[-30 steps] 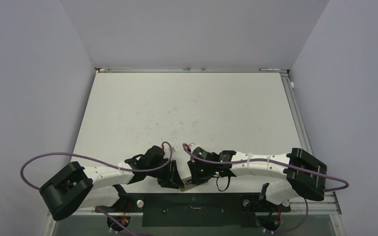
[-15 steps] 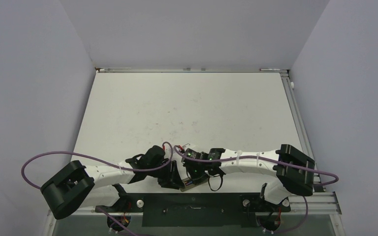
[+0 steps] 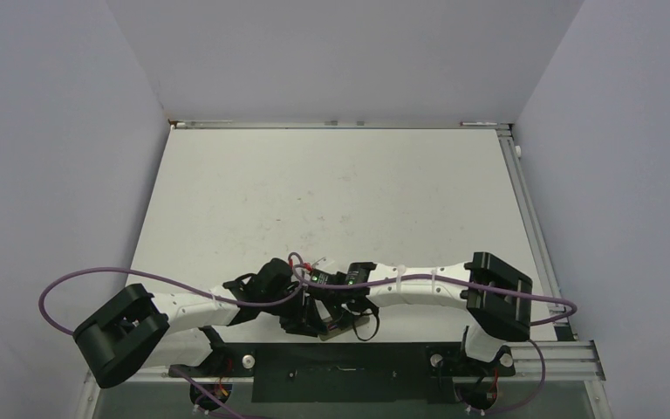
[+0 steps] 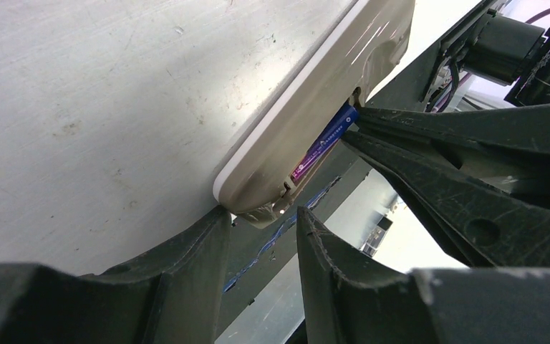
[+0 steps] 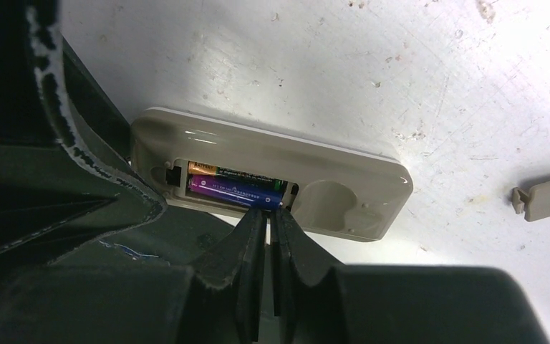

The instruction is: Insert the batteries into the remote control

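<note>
The remote control [image 5: 344,186] lies back up at the table's near edge, and it also shows in the left wrist view [image 4: 315,93] and the top view [image 3: 336,326]. Its battery recess holds the purple-blue battery [image 5: 233,192] in front and the brownish-gold battery [image 5: 215,170] behind. My right gripper [image 5: 268,213] is shut, and its tips touch the purple-blue battery's right end [image 4: 326,140]. My left gripper [image 4: 261,218] is partly shut, with its fingertips around the remote's left end. One left finger [image 5: 100,165] shows beside the remote in the right wrist view.
A loose beige battery cover [image 5: 544,197] lies on the table right of the remote. The white table [image 3: 331,192] stretches away behind. A black rail [image 3: 340,367] runs along the near edge just below the remote. Both wrists crowd together there.
My right arm has swung left, bringing its gripper in over the remote toward the left gripper. The left arm has not moved.
</note>
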Motion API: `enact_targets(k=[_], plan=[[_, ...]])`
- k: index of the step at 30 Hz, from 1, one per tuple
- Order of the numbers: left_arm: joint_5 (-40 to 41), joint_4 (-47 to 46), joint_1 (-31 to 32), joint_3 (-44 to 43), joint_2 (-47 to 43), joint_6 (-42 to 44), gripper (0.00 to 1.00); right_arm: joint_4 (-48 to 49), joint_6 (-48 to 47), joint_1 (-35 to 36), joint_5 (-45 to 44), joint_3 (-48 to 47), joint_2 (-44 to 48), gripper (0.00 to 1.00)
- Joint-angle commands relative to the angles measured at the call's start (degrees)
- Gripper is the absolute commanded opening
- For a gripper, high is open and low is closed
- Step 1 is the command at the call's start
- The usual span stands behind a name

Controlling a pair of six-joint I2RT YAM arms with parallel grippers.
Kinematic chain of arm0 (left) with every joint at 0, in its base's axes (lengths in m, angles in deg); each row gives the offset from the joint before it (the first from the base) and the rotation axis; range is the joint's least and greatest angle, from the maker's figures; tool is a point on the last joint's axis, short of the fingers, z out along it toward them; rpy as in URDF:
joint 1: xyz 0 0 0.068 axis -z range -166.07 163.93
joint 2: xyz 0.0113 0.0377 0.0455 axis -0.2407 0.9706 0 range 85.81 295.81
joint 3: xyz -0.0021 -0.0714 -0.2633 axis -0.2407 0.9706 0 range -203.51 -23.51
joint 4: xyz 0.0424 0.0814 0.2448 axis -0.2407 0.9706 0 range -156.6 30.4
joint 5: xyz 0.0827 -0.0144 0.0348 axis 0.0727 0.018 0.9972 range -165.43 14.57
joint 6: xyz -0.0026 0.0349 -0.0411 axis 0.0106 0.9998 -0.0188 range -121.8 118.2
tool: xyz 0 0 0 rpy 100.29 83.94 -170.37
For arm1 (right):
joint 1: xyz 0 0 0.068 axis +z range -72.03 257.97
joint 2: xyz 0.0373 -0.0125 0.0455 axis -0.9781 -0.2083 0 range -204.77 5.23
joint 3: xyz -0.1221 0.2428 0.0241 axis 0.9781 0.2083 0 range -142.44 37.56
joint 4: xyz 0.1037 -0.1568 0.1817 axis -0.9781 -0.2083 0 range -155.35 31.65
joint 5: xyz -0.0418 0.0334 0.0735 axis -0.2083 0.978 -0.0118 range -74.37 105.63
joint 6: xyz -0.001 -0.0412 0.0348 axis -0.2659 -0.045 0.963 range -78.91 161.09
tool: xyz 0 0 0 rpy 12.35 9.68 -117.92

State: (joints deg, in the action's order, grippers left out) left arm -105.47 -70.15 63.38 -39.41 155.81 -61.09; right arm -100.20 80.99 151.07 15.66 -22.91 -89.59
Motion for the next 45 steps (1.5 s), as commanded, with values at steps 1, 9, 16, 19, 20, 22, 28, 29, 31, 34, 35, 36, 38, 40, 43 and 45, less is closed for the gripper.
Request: enact_targets(k=[1, 9, 16, 19, 20, 22, 28, 29, 31, 34, 35, 36, 38, 40, 43, 45], plan=[[0.14, -2.26, 0.34, -1.59, 0.55, 2.17, 0.36, 0.21, 0.73, 1.63, -1.69, -2.50, -4.37, 0.09], [0.16, -1.03, 0.38, -1.84, 0.57, 3.87, 0.36, -3.25, 0.24, 2.74, -3.33, -6.99, -9.40, 0.09], [1.06, -0.39, 0.14, -1.10, -0.12, 4.44, 0.36, -3.86, 1.31, 2.31, -4.76, -8.73, -8.70, 0.09], [1.26, -0.32, 0.19, -0.61, -0.23, 4.50, 0.36, -3.66, 2.11, 2.01, -5.37, -9.18, -7.96, 0.09], [1.34, -0.38, 0.13, -0.43, -0.32, 4.53, 0.36, -3.58, 2.29, 1.96, -5.31, -9.32, -7.65, 0.09], [1.62, -0.32, 0.13, 0.02, -0.64, 4.48, 0.36, -3.93, 2.60, 1.79, -5.81, -9.57, -7.29, 0.09], [2.26, 0.16, -0.20, 0.55, -1.29, 4.62, 0.36, -5.41, 3.77, 1.23, -8.50, -9.51, -4.60, 0.11], [2.27, 0.26, -0.29, 0.68, -1.32, 4.62, 0.36, -5.58, 3.92, 0.97, -8.88, -9.36, -3.95, 0.12], [2.30, 0.36, -0.38, 0.69, -1.44, 4.64, 0.36, -6.07, 4.23, 0.70, -9.99, -9.10, -2.78, 0.14], [2.50, 0.52, -0.44, 0.78, -1.78, 4.63, 0.36, -6.56, 4.63, 0.33, -11.14, -8.68, -1.16, 0.14], [2.53, 0.54, -0.48, 0.76, -1.87, 4.62, 0.36, -6.51, 4.70, 0.23, -11.39, -8.50, -0.70, 0.14], [2.53, 0.63, -0.45, 0.66, -1.88, 4.62, 0.36, -6.41, 4.79, 0.14, -11.41, -8.33, -0.14, 0.14], [2.53, 0.69, -0.50, 0.48, -1.85, 4.63, 0.36, -5.86, 4.86, -0.06, -10.95, -7.82, 0.38, 0.14], [2.47, 0.88, -0.49, 0.24, -1.80, 4.70, 0.36, -4.70, 4.88, -0.17, -9.74, -6.97, 0.71, 0.14], [2.40, 1.22, -0.50, 0.18, -2.07, 4.71, 0.36, -2.89, 5.16, -0.16, -8.03, -5.18, 1.19, 0.14], [2.42, 1.47, -0.52, 0.21, -2.78, 4.66, 0.36, -1.58, 5.64, -0.29, -6.93, -3.76, 1.80, 0.14]])
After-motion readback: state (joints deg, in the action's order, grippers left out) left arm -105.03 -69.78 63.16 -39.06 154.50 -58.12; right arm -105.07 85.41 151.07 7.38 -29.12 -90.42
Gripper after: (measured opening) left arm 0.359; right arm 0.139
